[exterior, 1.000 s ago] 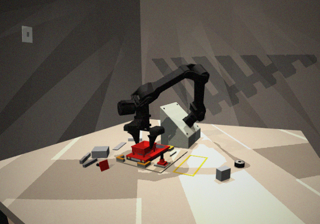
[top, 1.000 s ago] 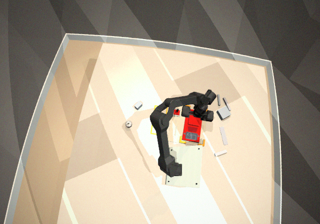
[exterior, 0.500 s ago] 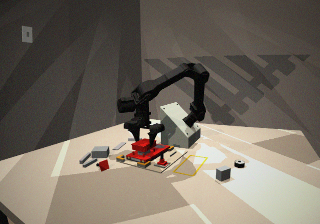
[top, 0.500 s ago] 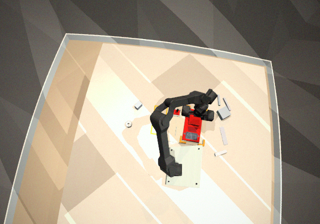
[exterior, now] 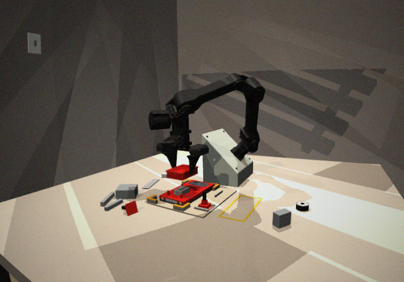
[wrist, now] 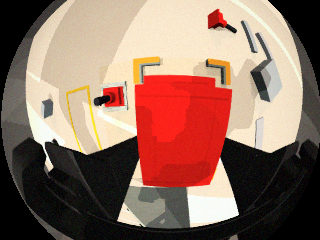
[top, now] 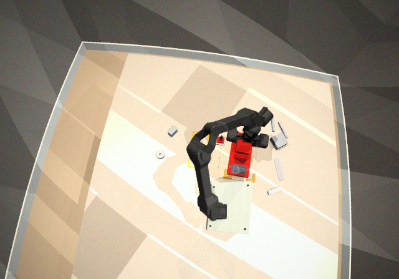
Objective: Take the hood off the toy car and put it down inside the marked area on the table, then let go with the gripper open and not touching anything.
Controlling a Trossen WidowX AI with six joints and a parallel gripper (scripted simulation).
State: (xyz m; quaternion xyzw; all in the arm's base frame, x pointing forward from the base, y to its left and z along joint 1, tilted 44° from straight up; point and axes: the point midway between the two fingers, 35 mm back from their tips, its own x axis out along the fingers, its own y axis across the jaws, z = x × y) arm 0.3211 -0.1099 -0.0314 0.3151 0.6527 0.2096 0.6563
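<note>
The red hood (top: 243, 146) (exterior: 177, 173) (wrist: 182, 125) is held in the air above the toy car, roughly level, with a gap beneath it in the exterior view. My gripper (exterior: 182, 169) (wrist: 181, 141) is shut on the hood, one finger on each side. The red toy car (top: 238, 168) (exterior: 196, 192) stands on its board between orange corner brackets. Its grey engine block (exterior: 181, 190) is exposed. The held hood hides the car in the wrist view. The marked area, a yellow outline (top: 191, 166) (exterior: 252, 209) (wrist: 78, 90), lies beside the board. The arm partly hides it in the top view.
A red stand with a black post (top: 220, 140) (exterior: 204, 204) (wrist: 114, 97) is between the car and the outline. A grey block (top: 172, 130) (exterior: 281, 217) and a ring (top: 159, 154) (exterior: 302, 206) lie beyond the outline. Another grey block (exterior: 126, 191) and several strips lie on the car's other side.
</note>
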